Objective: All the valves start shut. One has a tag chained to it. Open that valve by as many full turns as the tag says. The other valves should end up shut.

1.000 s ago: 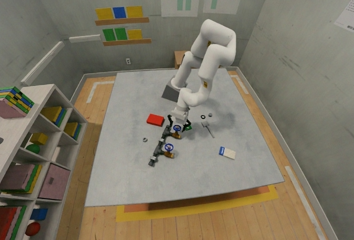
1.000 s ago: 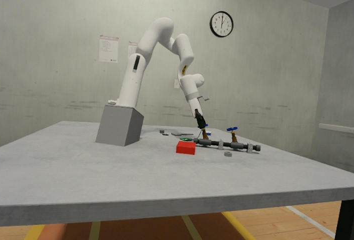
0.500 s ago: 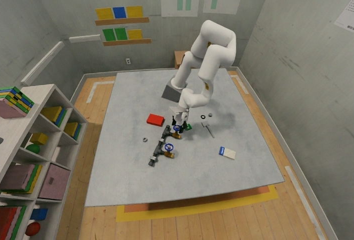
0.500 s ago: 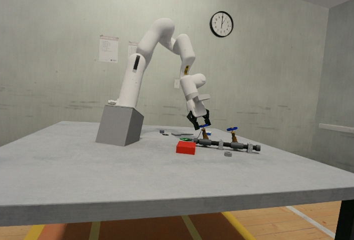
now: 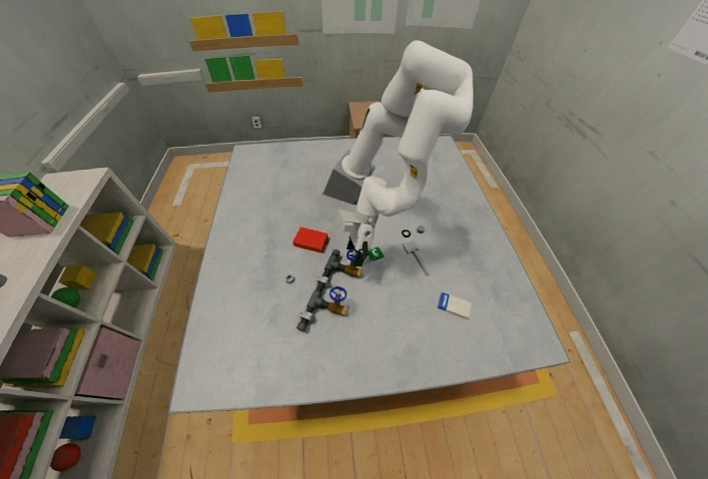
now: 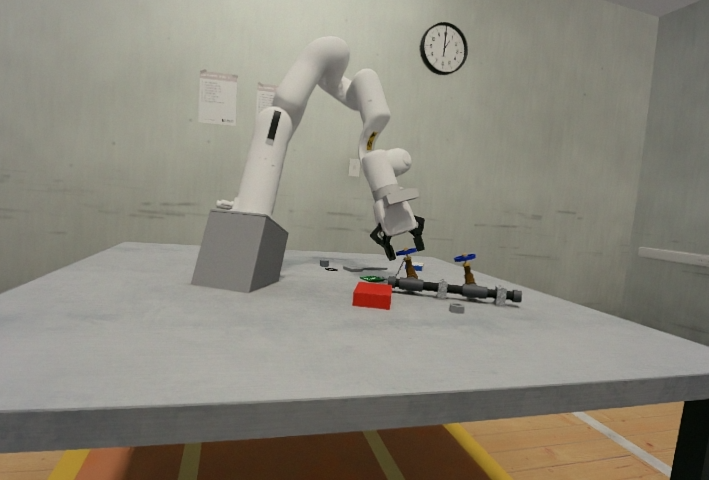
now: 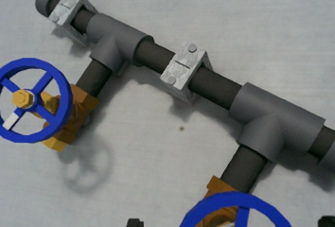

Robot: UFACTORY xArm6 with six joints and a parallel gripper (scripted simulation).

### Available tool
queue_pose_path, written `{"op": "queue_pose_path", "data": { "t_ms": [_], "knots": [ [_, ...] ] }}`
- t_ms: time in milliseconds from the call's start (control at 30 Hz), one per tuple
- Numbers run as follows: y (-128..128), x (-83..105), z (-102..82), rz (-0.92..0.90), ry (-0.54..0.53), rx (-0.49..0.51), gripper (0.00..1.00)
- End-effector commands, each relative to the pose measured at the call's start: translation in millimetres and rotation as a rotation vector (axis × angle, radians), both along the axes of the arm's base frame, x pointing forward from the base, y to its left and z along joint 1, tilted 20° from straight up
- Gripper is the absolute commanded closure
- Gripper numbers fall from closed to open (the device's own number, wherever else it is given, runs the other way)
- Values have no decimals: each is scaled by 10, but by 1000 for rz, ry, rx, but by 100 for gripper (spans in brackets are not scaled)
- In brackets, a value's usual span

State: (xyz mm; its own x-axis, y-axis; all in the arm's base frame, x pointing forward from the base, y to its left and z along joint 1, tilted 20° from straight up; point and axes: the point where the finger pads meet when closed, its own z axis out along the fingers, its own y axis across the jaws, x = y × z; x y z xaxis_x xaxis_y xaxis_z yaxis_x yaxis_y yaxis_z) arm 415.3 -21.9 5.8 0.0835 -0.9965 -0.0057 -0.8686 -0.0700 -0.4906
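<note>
A grey pipe [image 5: 321,290] lies on the table with two brass valves that have blue handwheels. The far valve has a green tag [image 5: 375,253] chained to it; the tag's writing is too small to read. The near valve [image 5: 338,293] has no tag. My gripper [image 5: 356,245] is open and points down right over the far valve's handwheel [image 6: 406,251], with a finger on each side of it. In the wrist view this handwheel [image 7: 238,212] is cut off at the bottom edge between my fingertips, and the other handwheel [image 7: 29,100] is at the left.
A red block [image 5: 311,239] lies left of the pipe's far end and a grey nut [image 5: 292,280] beside the pipe. A black ring [image 5: 405,233], a small grey cylinder [image 5: 420,229], a scraper [image 5: 415,254] and a white-and-blue card [image 5: 454,304] lie to the right.
</note>
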Motion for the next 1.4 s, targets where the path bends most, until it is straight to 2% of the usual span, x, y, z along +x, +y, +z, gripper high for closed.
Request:
{"op": "queue_pose_path", "data": {
  "t_ms": [0, 1033, 1067, 1367],
  "knots": [
    [-9, 9, 10, 48, 62, 111, 0],
    [-9, 9, 10, 48, 62, 111, 0],
    [-9, 9, 10, 48, 62, 111, 100],
    [-9, 9, 10, 48, 62, 111, 100]
  ]
}}
